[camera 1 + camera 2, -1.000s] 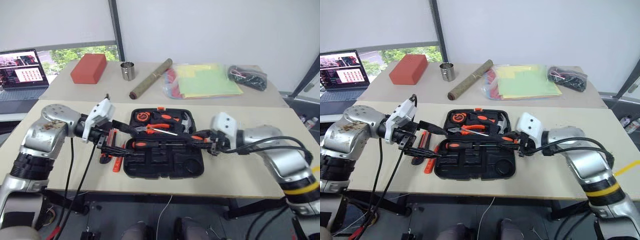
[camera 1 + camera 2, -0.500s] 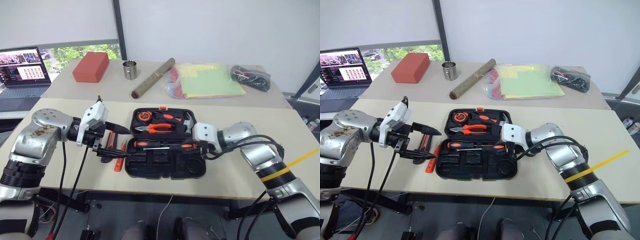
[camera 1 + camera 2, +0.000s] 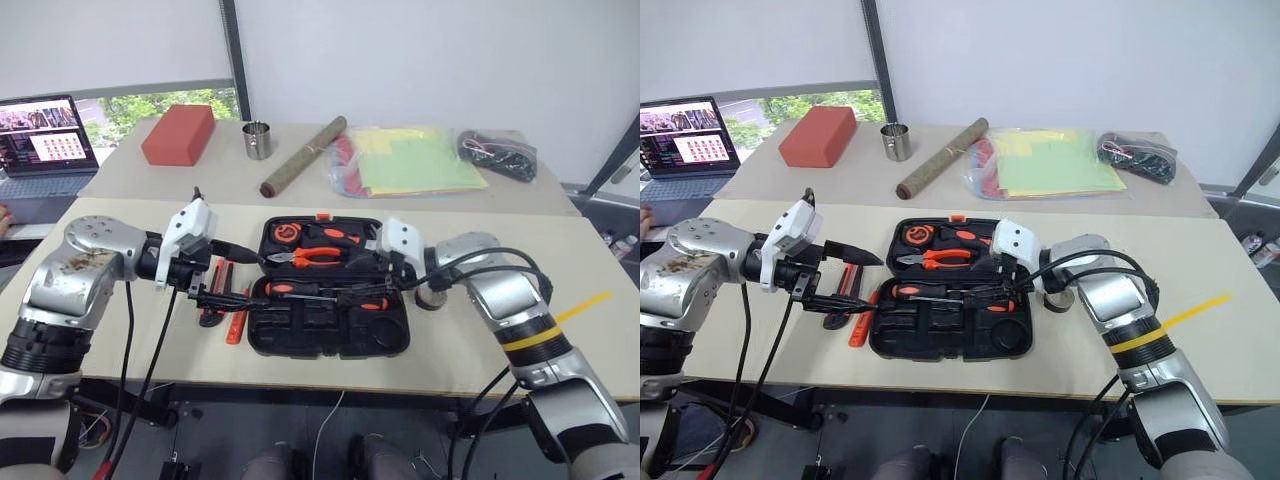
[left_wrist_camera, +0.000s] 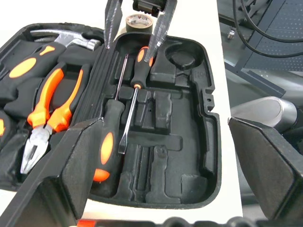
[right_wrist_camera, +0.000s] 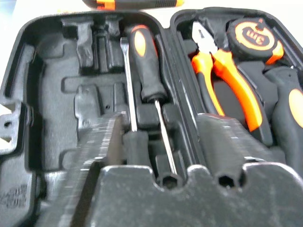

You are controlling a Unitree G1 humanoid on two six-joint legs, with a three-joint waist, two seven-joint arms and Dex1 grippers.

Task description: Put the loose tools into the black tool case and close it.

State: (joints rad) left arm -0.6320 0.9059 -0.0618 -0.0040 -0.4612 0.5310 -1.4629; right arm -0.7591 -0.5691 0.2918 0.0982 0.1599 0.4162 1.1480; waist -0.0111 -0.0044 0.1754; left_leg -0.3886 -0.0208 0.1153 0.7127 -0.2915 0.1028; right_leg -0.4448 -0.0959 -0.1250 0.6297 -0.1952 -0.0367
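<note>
The black tool case (image 3: 390,335) lies open in the middle of the near table. Two screwdrivers, one (image 4: 108,142) beside the other (image 4: 140,66), lie head to tail in its near half. My right gripper (image 4: 130,51) hovers open over that half, its fingers (image 5: 222,142) astride one handle without touching it. Left of the case my left gripper (image 3: 232,277) stands wide open above the loose tools: a dark utility knife (image 3: 213,312) and a slim orange tester (image 3: 238,322), both partly hidden. A small tape roll (image 3: 432,298) sits by the case's right end.
Pliers (image 3: 318,256), a tape measure (image 3: 286,233) and a hammer (image 3: 372,240) fill the case's far half. The back table holds a red block (image 3: 178,135), a metal cup (image 3: 256,140), a long tube (image 3: 302,156), a bag of coloured sheets (image 3: 410,160), a black bundle (image 3: 495,155) and a laptop (image 3: 45,145).
My right gripper has moved in from the right over the case's near half and spread its fingers. The left gripper has kept its place.
</note>
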